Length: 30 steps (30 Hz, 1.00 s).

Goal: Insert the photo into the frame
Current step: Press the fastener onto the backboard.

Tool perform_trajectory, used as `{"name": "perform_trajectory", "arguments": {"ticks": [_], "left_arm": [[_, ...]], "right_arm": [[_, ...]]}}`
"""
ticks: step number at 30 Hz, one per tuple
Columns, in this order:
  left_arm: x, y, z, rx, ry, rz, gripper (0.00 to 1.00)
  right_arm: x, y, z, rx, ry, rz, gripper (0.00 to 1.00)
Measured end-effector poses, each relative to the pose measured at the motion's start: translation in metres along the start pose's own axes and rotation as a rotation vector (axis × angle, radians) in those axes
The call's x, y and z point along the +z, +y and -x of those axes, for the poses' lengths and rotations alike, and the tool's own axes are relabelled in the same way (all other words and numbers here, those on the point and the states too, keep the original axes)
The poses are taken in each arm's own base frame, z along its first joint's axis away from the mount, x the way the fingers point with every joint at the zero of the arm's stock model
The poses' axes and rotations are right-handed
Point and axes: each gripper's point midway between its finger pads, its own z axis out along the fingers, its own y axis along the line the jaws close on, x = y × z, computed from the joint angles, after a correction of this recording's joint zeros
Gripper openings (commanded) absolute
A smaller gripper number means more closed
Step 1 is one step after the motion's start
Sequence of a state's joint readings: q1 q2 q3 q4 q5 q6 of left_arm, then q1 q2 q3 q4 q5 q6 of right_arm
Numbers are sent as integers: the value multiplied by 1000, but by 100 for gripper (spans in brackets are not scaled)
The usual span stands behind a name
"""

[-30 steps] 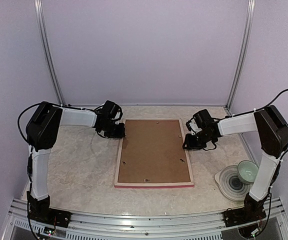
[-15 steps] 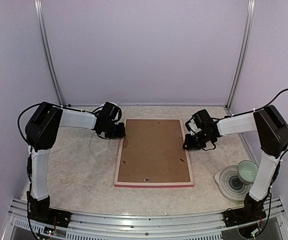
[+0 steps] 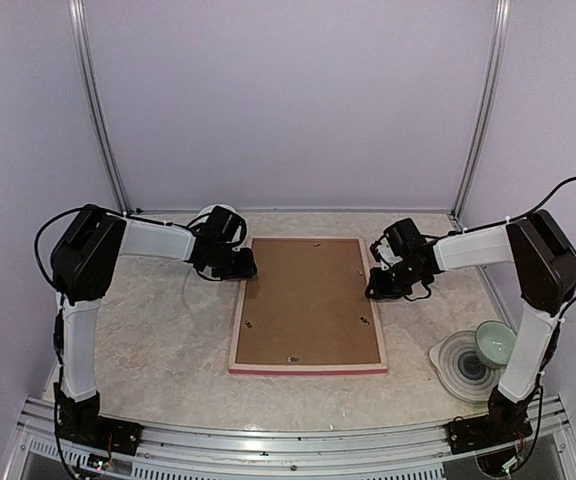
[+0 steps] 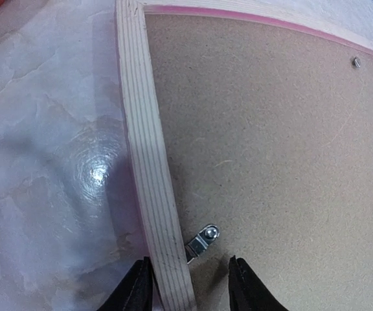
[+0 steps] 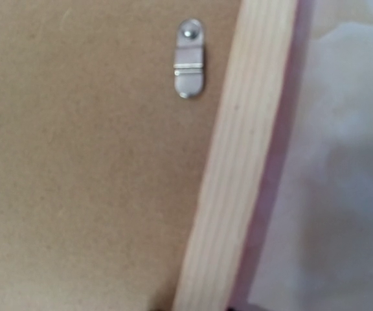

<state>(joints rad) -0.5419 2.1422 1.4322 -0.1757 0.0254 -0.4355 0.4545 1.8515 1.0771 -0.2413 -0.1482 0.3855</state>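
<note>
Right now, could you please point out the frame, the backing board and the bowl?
frame point(image 4: 149, 162), left wrist view, on its pale wooden side rail.
backing board point(image 3: 308, 300), top external view, at its centre.
bowl point(image 3: 495, 343), top external view, on its inside.

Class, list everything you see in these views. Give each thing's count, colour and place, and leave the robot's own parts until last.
frame: one, pale wood back with pink edge, face down at table centre
backing board: one, brown, inside the frame
metal clips: several, silver, near the board's edges
bowl: one, pale green, near right corner
ringed disc: one, clear-whitish, by the bowl
table: one, marbled beige
left gripper: one, black, open astride the frame's left rail
right gripper: one, black, at the frame's right rail
</note>
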Motion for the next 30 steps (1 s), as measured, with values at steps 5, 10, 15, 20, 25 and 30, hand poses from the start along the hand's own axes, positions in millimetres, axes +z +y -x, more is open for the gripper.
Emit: {"name": "perform_trajectory", "arguments": {"ticks": [5, 10, 15, 20, 25, 30], "left_arm": [[-5, -4, -2, 29, 9, -2, 48], [-12, -6, 0, 53, 10, 3, 48], [-15, -7, 2, 70, 14, 7, 48], [-18, -7, 8, 85, 8, 19, 45], [-15, -3, 15, 89, -7, 53, 41], [-8, 5, 11, 93, 8, 80, 36]], "right_arm": [[0, 0, 1, -1, 0, 1, 20], [0, 0, 1, -3, 0, 1, 20], [0, 0, 1, -3, 0, 1, 19], [0, 0, 1, -3, 0, 1, 19], [0, 0, 1, -3, 1, 1, 19], [0, 0, 1, -3, 1, 1, 19]]}}
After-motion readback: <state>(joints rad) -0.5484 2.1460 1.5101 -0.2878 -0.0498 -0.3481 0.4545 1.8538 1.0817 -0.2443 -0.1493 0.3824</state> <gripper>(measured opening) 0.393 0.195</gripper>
